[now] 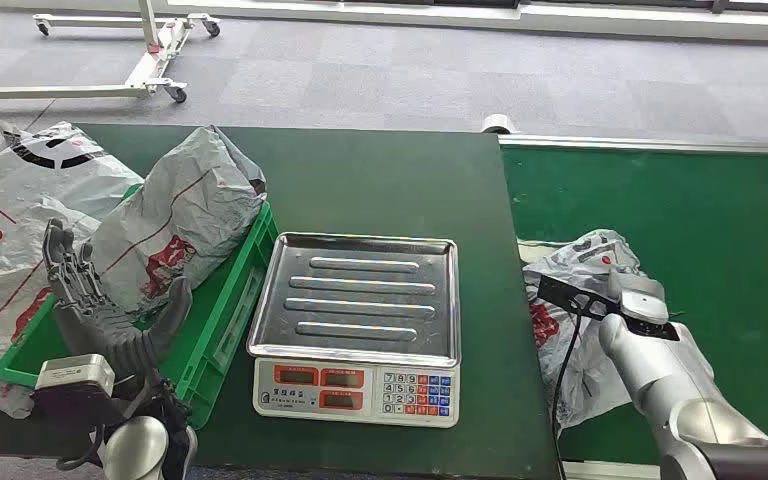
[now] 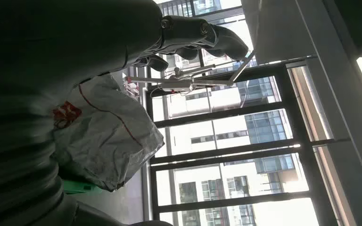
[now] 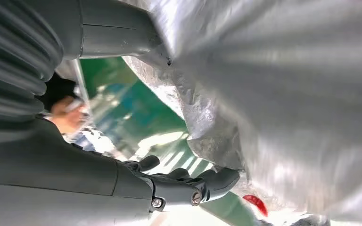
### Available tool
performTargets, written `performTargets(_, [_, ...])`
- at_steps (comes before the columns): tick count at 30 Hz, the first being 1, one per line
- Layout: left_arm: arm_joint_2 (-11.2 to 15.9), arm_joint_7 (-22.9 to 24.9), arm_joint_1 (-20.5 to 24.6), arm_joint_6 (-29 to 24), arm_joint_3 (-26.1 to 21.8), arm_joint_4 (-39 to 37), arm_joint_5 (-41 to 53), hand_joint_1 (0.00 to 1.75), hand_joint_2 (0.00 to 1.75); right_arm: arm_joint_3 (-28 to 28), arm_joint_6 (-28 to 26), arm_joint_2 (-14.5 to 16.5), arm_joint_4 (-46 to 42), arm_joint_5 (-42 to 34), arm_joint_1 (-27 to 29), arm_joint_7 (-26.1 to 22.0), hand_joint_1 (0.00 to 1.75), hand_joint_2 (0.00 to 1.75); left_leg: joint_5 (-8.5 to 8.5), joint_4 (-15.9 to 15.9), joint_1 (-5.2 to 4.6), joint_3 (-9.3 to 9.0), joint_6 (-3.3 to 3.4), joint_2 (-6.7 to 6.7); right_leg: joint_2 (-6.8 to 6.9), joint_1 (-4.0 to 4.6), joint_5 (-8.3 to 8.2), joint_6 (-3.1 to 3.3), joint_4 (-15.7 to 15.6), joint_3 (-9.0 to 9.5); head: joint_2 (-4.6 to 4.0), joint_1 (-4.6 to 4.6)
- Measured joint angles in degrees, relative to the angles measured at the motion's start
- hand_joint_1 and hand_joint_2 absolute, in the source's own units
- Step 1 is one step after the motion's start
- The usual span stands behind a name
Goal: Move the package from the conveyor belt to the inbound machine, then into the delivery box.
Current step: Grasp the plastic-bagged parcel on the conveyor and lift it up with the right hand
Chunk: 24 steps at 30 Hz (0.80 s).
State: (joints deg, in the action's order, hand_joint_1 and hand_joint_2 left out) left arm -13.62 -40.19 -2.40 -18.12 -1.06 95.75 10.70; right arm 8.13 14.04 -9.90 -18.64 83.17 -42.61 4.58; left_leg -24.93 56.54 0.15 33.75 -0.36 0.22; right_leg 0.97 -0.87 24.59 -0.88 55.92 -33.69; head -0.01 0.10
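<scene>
Right robot hand (image 1: 628, 290), on the silver arm entering from the lower right of the head view, reaches down onto a grey plastic package (image 1: 585, 300) lying at the near left edge of the green conveyor belt (image 1: 720, 220). In the right wrist view the thick thumb (image 3: 113, 35) lies along one side of the crumpled grey film (image 3: 283, 94) and the dark fingers (image 3: 202, 183) curl toward its other side; whether they actually clamp the package cannot be told, as the frame is blurred.

Left robot hand (image 1: 95, 300) stands raised at the near left corner of the tabletop (image 1: 380, 180), fingers spread and upright, holding nothing. Its dark fingertips (image 2: 202, 35) appear in the left wrist view against bright windows, with a grey package beside the palm.

Just behind the left robot hand, a green crate (image 1: 222, 320) sits on the left side of the tabletop. A grey package with red printing (image 1: 185, 225) leans in the crate, its top rising above the rim. Further grey packages (image 1: 20, 200) lie piled at the left edge of the tabletop.

Centre of the tabletop: a weighing scale (image 1: 360, 330) with a bare ribbed steel pan and a front keypad with three red displays, between the crate and the conveyor belt.

Beyond the far edge, a white wheeled frame (image 1: 150, 60) stands on grey carpet.
</scene>
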Motion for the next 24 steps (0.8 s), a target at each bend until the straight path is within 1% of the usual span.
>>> performTargets(2, [0.1, 0.0, 0.1, 0.0, 0.0, -0.1, -0.2, 0.0, 1.75, 0.0, 0.9, 0.0, 0.0, -0.5, 0.0, -2.5, 0.0, 1.75, 0.0, 0.0, 0.0, 0.0, 0.0, 0.01, -0.01, 0.0, 0.0, 0.0, 0.0, -0.01, 0.0, -0.01])
performTargets(5, [0.4, 0.0, 0.4, 0.0, 0.1, -0.6, -0.7, 0.0, 1.75, 0.2, 3.3, -0.1, 0.0, -1.7, 0.0, -8.6, 0.0, 1.75, 0.01, 0.0, 0.01, 0.0, -0.01, 0.03, -0.01, 0.02, 0.0, 0.01, 0.0, -0.03, 0.01, -0.01])
performTargets(8, [0.6, 0.0, 0.5, 0.0, 0.3, -0.9, -0.8, 0.0, 1.75, 0.3, 4.3, -0.2, 0.0, -2.2, 0.1, -11.2, 0.0, 1.75, 0.01, 0.0, 0.02, 0.0, -0.02, 0.05, -0.01, 0.02, 0.0, 0.01, 0.0, -0.03, 0.0, -0.01])
performTargets(10, [0.9, 0.0, 0.6, -0.3, 0.6, -1.2, -1.1, 0.0, 1.75, 0.4, 5.7, -0.3, 0.0, -3.0, 0.2, -14.8, 0.0, 1.75, 0.01, 0.0, 0.02, 0.0, -0.02, 0.06, -0.03, 0.02, 0.0, 0.01, 0.0, -0.03, 0.01, -0.01])
performTargets(11, [1.1, 0.0, 0.7, -0.5, 0.7, -1.3, -1.5, 0.0, 1.75, 0.5, 6.9, -0.5, 0.0, -3.6, 0.4, -18.0, 0.0, 1.75, 0.0, 0.0, 0.02, 0.0, -0.02, 0.06, -0.03, 0.02, 0.0, 0.01, 0.0, -0.03, 0.01, 0.0])
performTargets(13, [1.7, 0.0, 1.0, -0.8, 1.2, -1.7, -2.6, 0.0, 1.75, 1.2, 10.1, -1.1, -0.1, -5.5, 0.8, -25.9, 0.0, 1.75, -0.01, 0.0, 0.02, -0.01, -0.02, 0.06, -0.04, 0.02, 0.0, 0.01, 0.0, -0.03, -0.01, 0.01])
performTargets(15, [2.5, 0.0, 1.5, -1.2, 1.8, -2.1, -3.7, 0.0, 1.75, 2.8, 13.4, -2.0, -0.6, -7.5, 1.6, -33.2, 0.0, 1.75, -0.03, 0.0, 0.01, -0.01, -0.01, 0.06, -0.04, 0.02, 0.0, 0.01, 0.0, -0.02, -0.01, 0.0])
performTargets(17, [3.2, 0.0, 2.2, -1.7, 2.5, -2.6, -4.5, 0.0, 1.75, 4.9, 15.4, -2.9, -1.4, -9.2, 2.3, -37.7, 0.0, 1.75, -0.04, 0.0, 0.02, -0.02, -0.01, 0.06, -0.05, 0.02, 0.0, 0.01, 0.0, -0.01, 0.01, 0.01])
performTargets(19, [3.7, 0.0, 2.8, -2.2, 3.1, -3.1, -4.9, 0.0, 1.75, 7.5, 16.2, -3.6, -2.3, -10.8, 3.1, -39.9, 0.0, 1.75, -0.06, 0.0, 0.02, -0.05, -0.03, 0.14, -0.11, 0.03, 0.0, 0.01, 0.0, -0.01, 0.01, 0.0])
performTargets(22, [4.2, 0.0, 3.6, -2.9, 4.0, -3.8, -5.2, 0.0, 1.75, 11.1, 16.4, -4.3, -3.5, -12.8, 3.8, -40.8, 0.0, 1.75, -0.11, 0.0, 0.02, -0.13, -0.08, 0.37, -0.28, 0.03, -0.01, 0.02, 0.0, -0.01, 0.0, 0.0])
performTargets(24, [4.5, 0.0, 3.9, -3.2, 4.4, -4.2, -5.3, 0.0, 1.75, 13.2, 16.5, -4.7, -4.1, -13.8, 4.0, -40.9, 0.87, 1.75, -0.14, 0.0, 0.03, -0.17, -0.11, 0.46, -0.37, 0.06, -0.01, 0.04, 0.0, -0.01, 0.01, 0.0])
